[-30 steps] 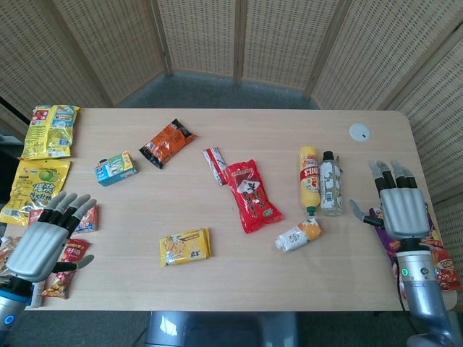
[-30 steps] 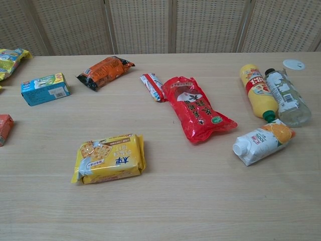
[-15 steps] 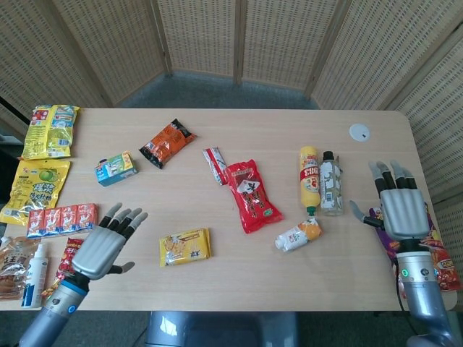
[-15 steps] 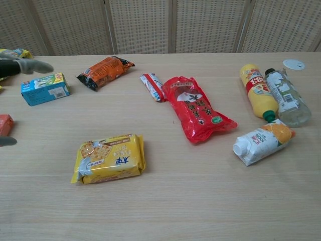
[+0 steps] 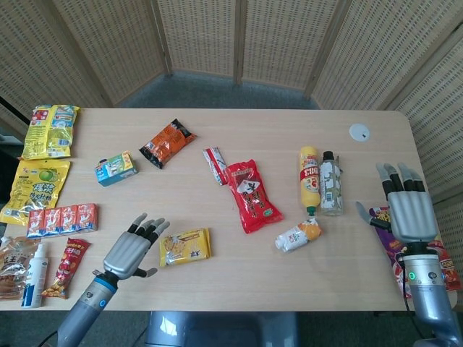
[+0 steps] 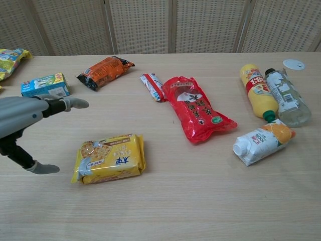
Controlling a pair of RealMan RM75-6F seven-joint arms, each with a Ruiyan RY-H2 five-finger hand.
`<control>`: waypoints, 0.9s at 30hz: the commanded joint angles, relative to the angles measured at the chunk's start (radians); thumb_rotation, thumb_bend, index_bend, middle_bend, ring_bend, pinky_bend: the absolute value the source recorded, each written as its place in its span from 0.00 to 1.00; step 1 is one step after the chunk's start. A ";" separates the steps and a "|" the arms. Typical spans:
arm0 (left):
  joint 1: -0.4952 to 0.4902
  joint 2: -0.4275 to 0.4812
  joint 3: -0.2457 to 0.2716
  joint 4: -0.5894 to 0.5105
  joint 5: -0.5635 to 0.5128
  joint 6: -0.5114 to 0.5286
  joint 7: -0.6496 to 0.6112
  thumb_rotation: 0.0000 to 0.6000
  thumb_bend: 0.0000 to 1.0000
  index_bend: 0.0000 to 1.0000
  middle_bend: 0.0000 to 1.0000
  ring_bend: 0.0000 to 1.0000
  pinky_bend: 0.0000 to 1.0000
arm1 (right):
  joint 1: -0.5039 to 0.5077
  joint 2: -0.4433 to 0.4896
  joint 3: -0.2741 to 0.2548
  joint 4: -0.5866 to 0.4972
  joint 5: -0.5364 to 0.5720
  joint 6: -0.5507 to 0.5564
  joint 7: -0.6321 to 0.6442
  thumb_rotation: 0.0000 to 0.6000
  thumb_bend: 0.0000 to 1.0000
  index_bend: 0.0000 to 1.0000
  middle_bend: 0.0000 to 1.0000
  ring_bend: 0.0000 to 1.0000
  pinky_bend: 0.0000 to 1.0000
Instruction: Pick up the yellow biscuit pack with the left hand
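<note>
Near the front edge of the tabletop (image 5: 239, 289): yellow biscuit pack (image 5: 185, 246) lies flat, left of centre.
Left hand (image 5: 132, 249): fingers spread, holding nothing, just beside the pack's left end, not touching.
Right hand (image 5: 409, 212): released, fingers apart, at the right edge.

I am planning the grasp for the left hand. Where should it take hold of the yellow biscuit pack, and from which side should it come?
The yellow biscuit pack lies flat, its long sides running left to right. The left hand, open just off its left end, could best come in low from the left, thumb on the near long side and fingers on the far one, gripping across the narrower middle.
</note>
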 commanded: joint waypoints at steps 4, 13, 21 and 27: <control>-0.050 -0.110 -0.022 0.094 -0.046 -0.048 -0.021 0.92 0.14 0.02 0.10 0.16 0.00 | -0.010 0.012 -0.001 -0.007 -0.006 0.005 0.014 0.11 0.33 0.00 0.09 0.00 0.15; -0.097 -0.221 -0.039 0.208 -0.097 -0.095 -0.044 0.92 0.14 0.02 0.10 0.16 0.00 | -0.026 0.035 0.000 -0.014 -0.001 0.004 0.047 0.11 0.33 0.00 0.09 0.00 0.15; -0.132 -0.296 -0.045 0.298 -0.158 -0.161 -0.112 0.96 0.15 0.07 0.09 0.18 0.08 | -0.038 0.049 -0.002 -0.022 0.003 0.001 0.070 0.11 0.32 0.00 0.09 0.00 0.15; -0.135 -0.370 -0.062 0.376 -0.136 -0.125 -0.183 1.00 0.46 0.43 0.35 0.55 0.55 | -0.049 0.062 -0.003 -0.037 0.002 0.002 0.086 0.11 0.33 0.00 0.09 0.00 0.15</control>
